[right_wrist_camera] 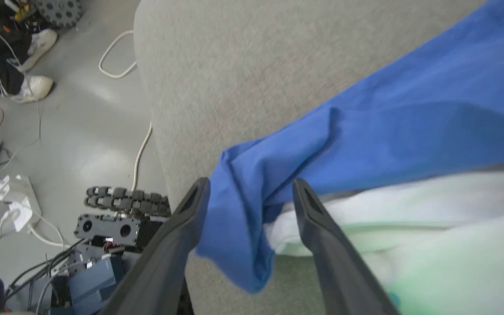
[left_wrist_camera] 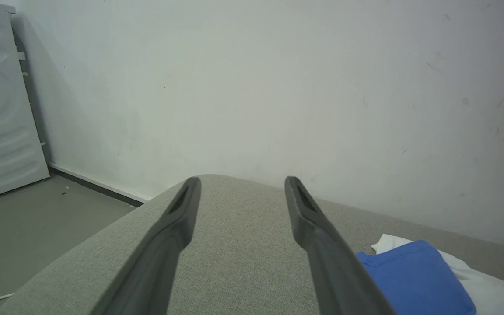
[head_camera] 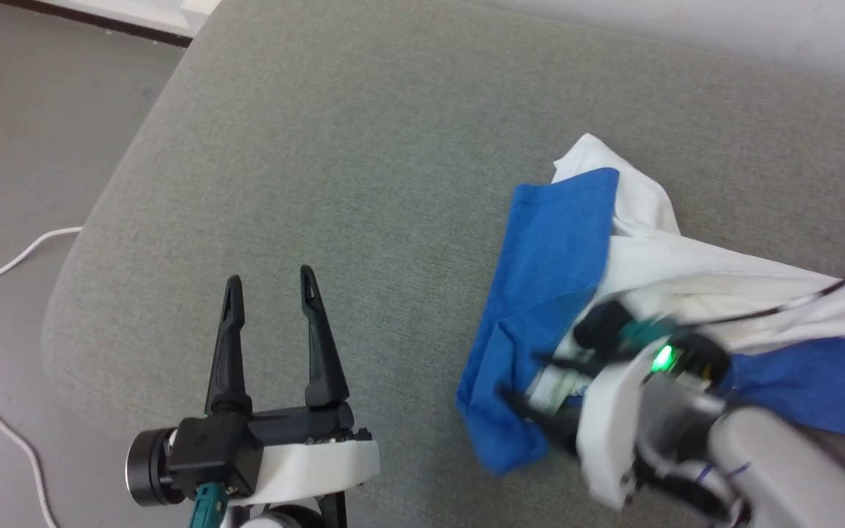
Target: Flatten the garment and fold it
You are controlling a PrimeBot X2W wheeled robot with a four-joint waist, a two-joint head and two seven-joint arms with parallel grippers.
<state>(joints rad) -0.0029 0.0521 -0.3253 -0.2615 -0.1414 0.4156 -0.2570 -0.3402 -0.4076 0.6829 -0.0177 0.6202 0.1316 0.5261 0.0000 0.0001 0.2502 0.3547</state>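
On the grey cushion (head_camera: pixel 393 147), the left gripper (head_camera: pixel 268 286) and right gripper (right_wrist_camera: pixel 250 192) are standing open, the right moving above the blue end of the soft garment (right_wrist_camera: pixel 409 109), holding nothing.

Soft, even, fairly bright light leaves only faint shadows on the cushion (head_camera: pixel 364 147), with the wall (left_wrist_camera: pixel 278 87) dimmer toward the left wrist view's left edge. Motion smears the right arm (head_camera: pixel 752 455) around its glowing green lamp (head_camera: pixel 662 358). The white of the garment (right_wrist_camera: pixel 431 245) at the right wrist view's lower right is blurred and tinged green.
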